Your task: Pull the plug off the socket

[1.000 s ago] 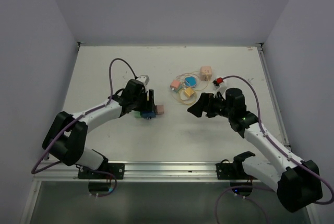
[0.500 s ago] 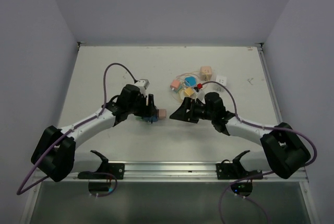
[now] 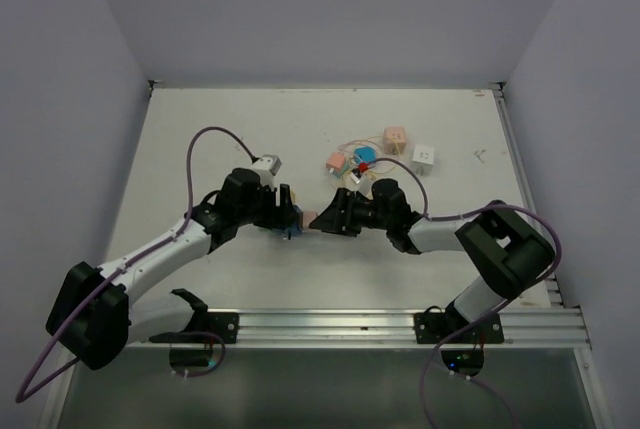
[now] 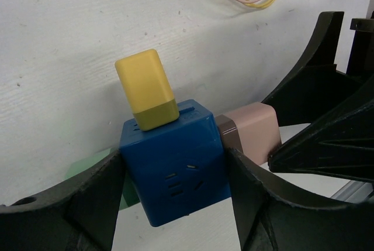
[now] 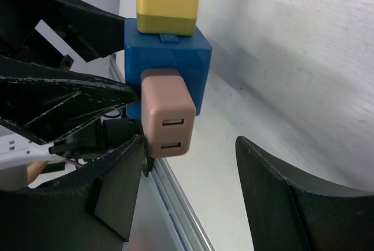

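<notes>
A blue cube socket (image 4: 174, 168) carries a yellow plug (image 4: 146, 90) on one face and a pink plug (image 4: 250, 132) on another. My left gripper (image 4: 175, 172) is shut on the socket; it shows in the top view (image 3: 285, 217) at mid-table. In the right wrist view the pink plug (image 5: 168, 113) with two USB ports sticks out of the socket (image 5: 166, 64) toward me. My right gripper (image 5: 190, 166) is open, its jaws on either side of the pink plug's end, the left finger (image 5: 111, 186) close beside it. It meets the plug in the top view (image 3: 322, 220).
A cluster of small cubes and plugs with yellow cords (image 3: 358, 162) lies behind the grippers. A white cube (image 3: 424, 156) and a pink cube (image 3: 395, 138) sit at the back right. A metal rail (image 3: 320, 321) runs along the table's near edge.
My right arm has swung left and low, bringing its open gripper up to the pink plug. My left gripper has drawn the socket slightly nearer and rightward.
</notes>
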Motion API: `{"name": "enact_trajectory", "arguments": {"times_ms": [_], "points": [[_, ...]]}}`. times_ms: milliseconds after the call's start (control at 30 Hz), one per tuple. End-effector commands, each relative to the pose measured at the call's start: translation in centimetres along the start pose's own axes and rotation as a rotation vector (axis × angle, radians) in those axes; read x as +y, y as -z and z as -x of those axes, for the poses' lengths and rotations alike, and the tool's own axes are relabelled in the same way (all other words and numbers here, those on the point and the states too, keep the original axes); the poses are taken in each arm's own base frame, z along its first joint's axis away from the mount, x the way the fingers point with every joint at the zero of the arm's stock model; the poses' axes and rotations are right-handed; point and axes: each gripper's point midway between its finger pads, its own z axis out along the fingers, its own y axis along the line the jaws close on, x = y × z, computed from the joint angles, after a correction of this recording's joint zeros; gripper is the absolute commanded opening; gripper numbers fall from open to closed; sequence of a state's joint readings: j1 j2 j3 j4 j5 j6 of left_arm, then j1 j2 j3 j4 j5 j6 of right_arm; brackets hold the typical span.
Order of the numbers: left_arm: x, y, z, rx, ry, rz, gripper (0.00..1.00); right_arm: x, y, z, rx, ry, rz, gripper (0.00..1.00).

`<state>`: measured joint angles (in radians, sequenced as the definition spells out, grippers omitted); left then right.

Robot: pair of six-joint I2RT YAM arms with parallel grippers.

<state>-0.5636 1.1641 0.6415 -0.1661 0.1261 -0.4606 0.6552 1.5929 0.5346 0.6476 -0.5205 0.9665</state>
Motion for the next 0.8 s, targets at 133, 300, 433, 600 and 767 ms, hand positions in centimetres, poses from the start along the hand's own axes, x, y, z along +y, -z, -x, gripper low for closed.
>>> {"name": "enact_trajectory", "arguments": {"times_ms": [133,300,433,600,767], "points": [[-1.5,0.7,1.7,-0.072,-0.006,-0.061,0.00,4.1,-1.4,1.8,-0.031,0.075,0.155,0.66],[-1.8,1.0,1.7,-0.081,0.003,-0.078,0.00,4.1,-1.9,1.8,-0.022,0.089,0.165,0.51],[-1.8,1.1,1.9,-0.090,0.013,-0.075,0.00,4.0,-2.0,1.2,-0.004,0.090,0.191,0.31],[-0.9,1.2,1.8,-0.089,0.032,-0.025,0.00,3.5,-1.7,0.5,0.001,0.076,0.218,0.00],[2.2,1.0,0.8,-0.063,0.018,0.135,0.00,2.5,-0.4,0.6,-0.011,0.074,0.202,0.00]]}}
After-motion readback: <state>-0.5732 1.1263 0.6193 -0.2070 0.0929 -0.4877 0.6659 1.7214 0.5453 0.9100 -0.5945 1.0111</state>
